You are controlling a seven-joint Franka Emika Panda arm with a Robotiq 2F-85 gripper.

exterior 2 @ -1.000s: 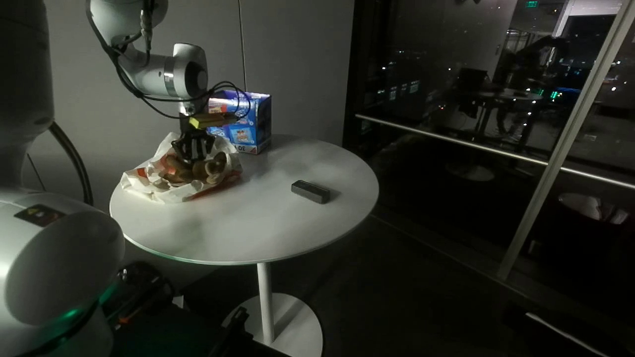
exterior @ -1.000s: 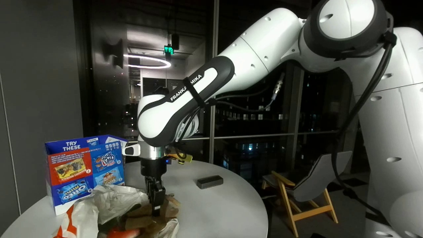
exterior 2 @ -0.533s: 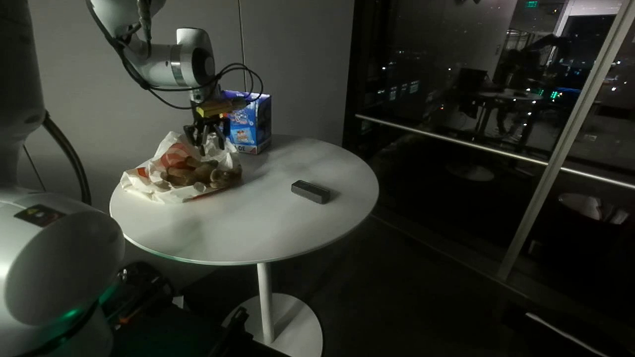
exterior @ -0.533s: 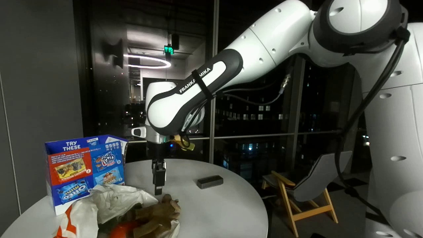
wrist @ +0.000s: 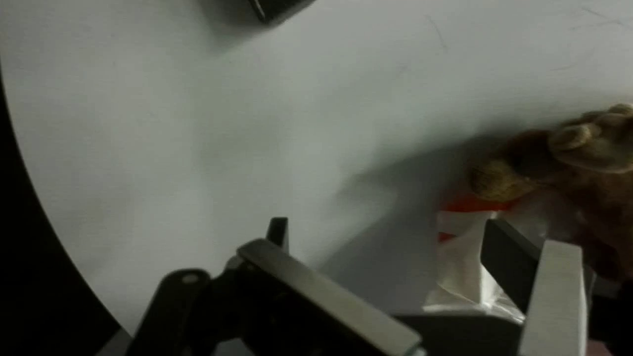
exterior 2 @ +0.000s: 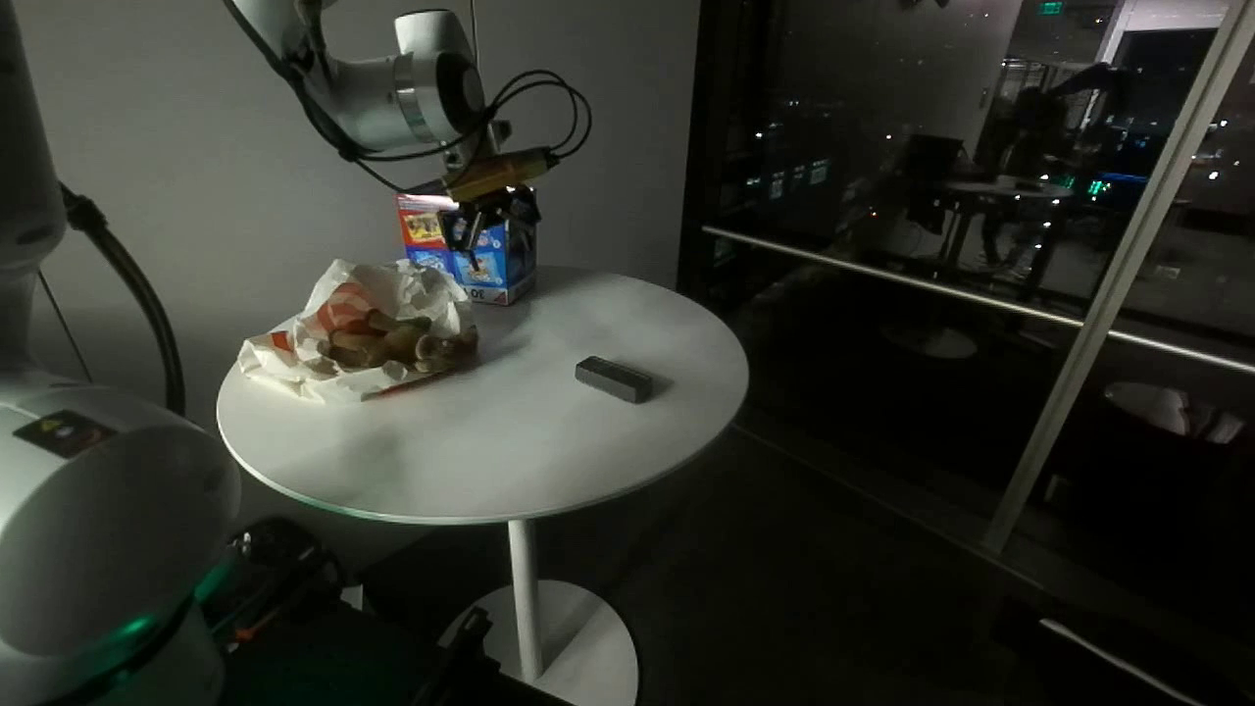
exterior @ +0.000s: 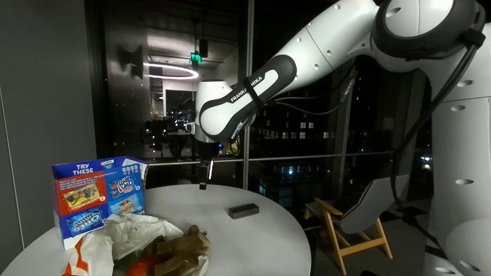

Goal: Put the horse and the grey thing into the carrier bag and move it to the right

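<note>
The brown horse point(exterior: 184, 245) lies on its side in the mouth of the carrier bag point(exterior: 132, 232), one end reaching the bag's edge. In the wrist view its legs point(wrist: 576, 138) show at the right, over the red-striped plastic. Out on the bare table rests the dark grey thing point(exterior 2: 614, 379), apart from the bag; only a corner of that grey thing point(wrist: 282, 7) enters the wrist view at the top. My gripper point(wrist: 390, 240) is open with nothing between its fingers. It hangs above the table, clear of horse and bag, in front of the box in an exterior view point(exterior 2: 480, 240).
A blue printed snack box point(exterior: 80, 199) stands behind the bag. The round white table point(exterior 2: 490, 451) ends in a curved edge, seen at left in the wrist view. Beyond it are a wooden-framed chair point(exterior: 356, 214) and a window rail point(exterior 2: 882, 275).
My gripper has opened, let go of the horse and risen away from it, moving right in both exterior views. The horse has settled lower in the bag. The grey thing has stayed put.
</note>
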